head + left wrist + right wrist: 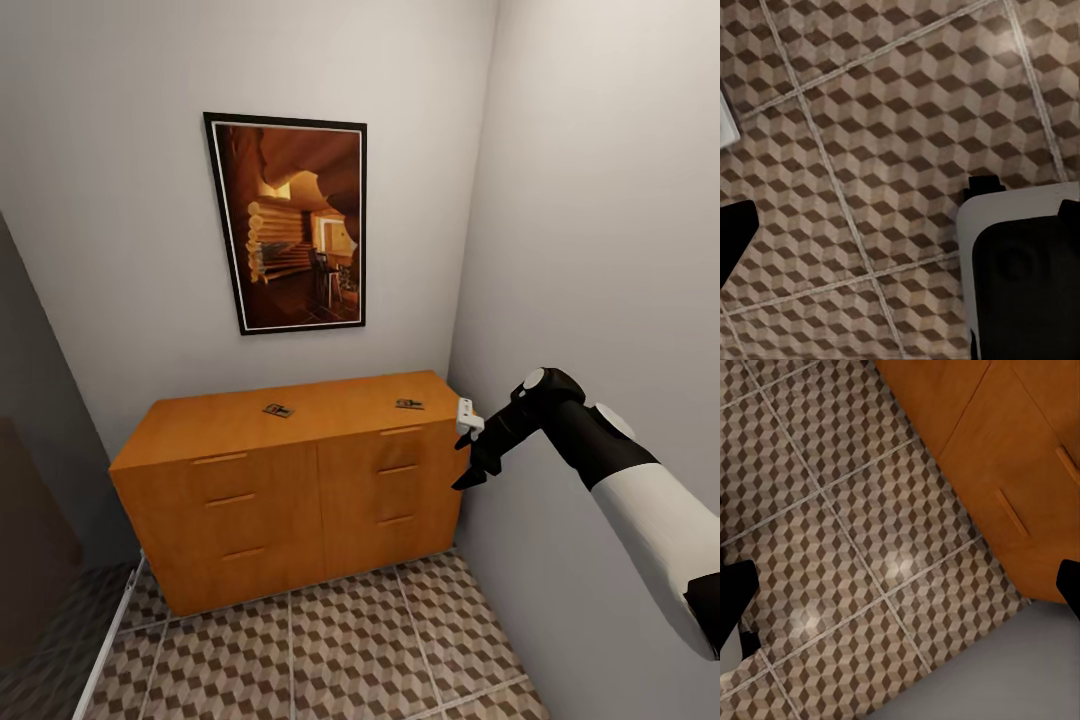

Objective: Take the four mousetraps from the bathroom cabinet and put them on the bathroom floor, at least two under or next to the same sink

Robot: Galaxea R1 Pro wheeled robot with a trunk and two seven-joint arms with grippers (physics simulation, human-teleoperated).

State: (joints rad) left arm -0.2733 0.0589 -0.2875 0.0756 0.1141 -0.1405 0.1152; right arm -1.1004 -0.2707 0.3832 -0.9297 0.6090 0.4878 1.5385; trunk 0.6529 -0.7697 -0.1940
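The cabinet [260, 490] stands against the back wall, its drawers shut. Two mousetraps lie on its flat top, one left of centre [278, 410] and one near the right end [409, 404]. My right gripper [466, 462] hangs open and empty in front of the cabinet, fingers pointing down. The right wrist view shows the right gripper [902, 585] over the bathroom floor [855, 532] and the cabinet front [1020, 457]. My left gripper [904, 214] is open and empty above the bathroom floor [885, 127]. The sink is out of view.
A framed picture [290, 222] hangs above the cabinet. The grey side wall [600, 250] runs close along my right arm. A dark panel [35, 540] and a white strip [110, 630] border the floor at the left. My own base [1020, 270] shows in the left wrist view.
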